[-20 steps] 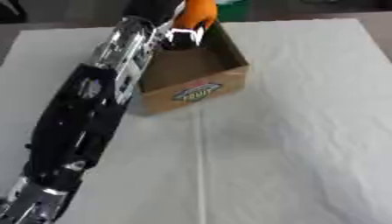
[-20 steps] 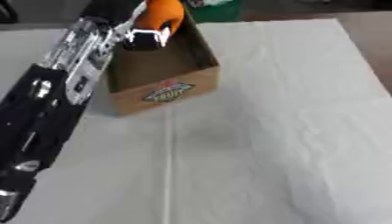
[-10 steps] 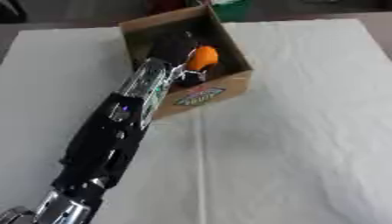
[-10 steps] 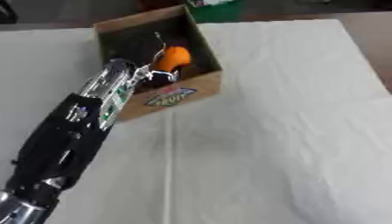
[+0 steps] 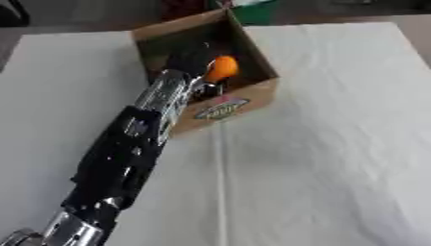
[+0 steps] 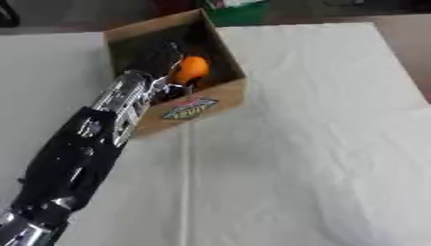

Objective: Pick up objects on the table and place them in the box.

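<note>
**Left hand inside box with orange object**

The left hand point(image 5: 195, 72) is lowered into the cardboard box point(image 5: 252, 98); its light metal fingers show beside the orange object, but their state cannot be determined. The orange object point(image 5: 222, 68) lies at the hand's right side, touching or just beside it, below the box rim. The left arm extends diagonally from the lower-left corner over the box's near wall. The right hand is not visible.

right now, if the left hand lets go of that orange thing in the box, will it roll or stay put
The orange object looks round and smooth, so it would probably roll a little. The cardboard box has walls on every side of it, so it should stay inside. The left hand reaches into the box beside it; whether it grips it is unclear.
</note>
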